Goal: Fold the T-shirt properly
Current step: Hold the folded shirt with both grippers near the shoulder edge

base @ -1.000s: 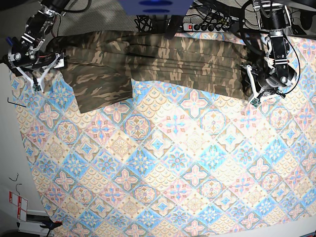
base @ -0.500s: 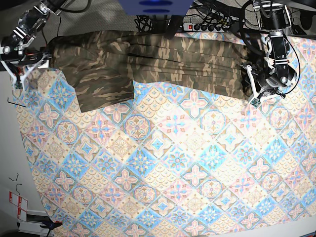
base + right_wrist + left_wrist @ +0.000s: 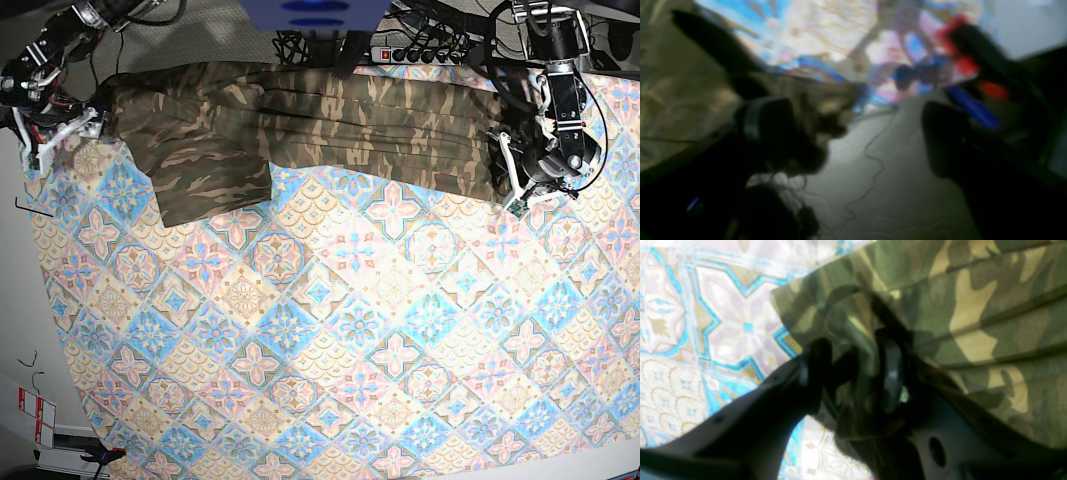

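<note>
While the left gripper (image 3: 853, 373) sits clenched on a bunched corner of the T-shirt (image 3: 330, 125) (left wrist view: camo cloth pinched between both pads, jaws partly closed around the wad), the step in hand looks like squaring up/stretching the band before the next fold.

Near to far in base view: lower and mid frame is bare tablecloth (image 3: 350, 330), nothing on it. Shirt lies as a long folded strip across the top of frame, one flap/sleeve hanging lower at upper left. Left gripper is at the strip's right end, upper right of frame. Right gripper (image 3: 50, 110) is at far upper left, off the tablecloth edge, just beside the shirt's left end; jaws wide apart. Right wrist view is blurred: some cloth seems to lie by one finger, but no pinch visible, so I judge it released.

To do it well, IMO: keep the left pinch firm, re-grip the left end w/ the right, pull evenly so pleats flatten, no twist.

Containers: none in view.
</note>
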Available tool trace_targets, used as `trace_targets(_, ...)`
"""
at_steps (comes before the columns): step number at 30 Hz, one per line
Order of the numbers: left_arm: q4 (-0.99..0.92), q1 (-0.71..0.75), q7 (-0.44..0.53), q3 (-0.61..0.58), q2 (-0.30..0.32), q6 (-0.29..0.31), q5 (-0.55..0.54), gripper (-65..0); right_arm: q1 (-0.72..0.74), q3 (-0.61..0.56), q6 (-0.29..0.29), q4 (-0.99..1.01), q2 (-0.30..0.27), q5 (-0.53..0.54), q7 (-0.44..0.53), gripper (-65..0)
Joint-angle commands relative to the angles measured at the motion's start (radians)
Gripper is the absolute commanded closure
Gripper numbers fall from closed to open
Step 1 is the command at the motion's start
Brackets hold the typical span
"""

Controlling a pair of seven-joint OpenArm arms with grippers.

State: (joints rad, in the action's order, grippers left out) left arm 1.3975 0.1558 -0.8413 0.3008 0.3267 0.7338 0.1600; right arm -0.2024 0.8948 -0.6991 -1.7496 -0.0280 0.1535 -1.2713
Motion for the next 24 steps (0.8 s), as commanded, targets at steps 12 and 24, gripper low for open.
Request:
trace_targets(12,-0.011,0.001,-0.037,-0.001,0.005,-0.036,0.066,-24.5,0.064,-0.006,0.001,0.457,-0.114,-0.007,0.134,-58.8)
trace_targets(24,-0.011,-0.019,-0.045,-0.002,0.005,-0.036,0.066,-24.4,0.09,-0.193,0.001,0.524,-0.126,-0.005,0.061,-22.3)
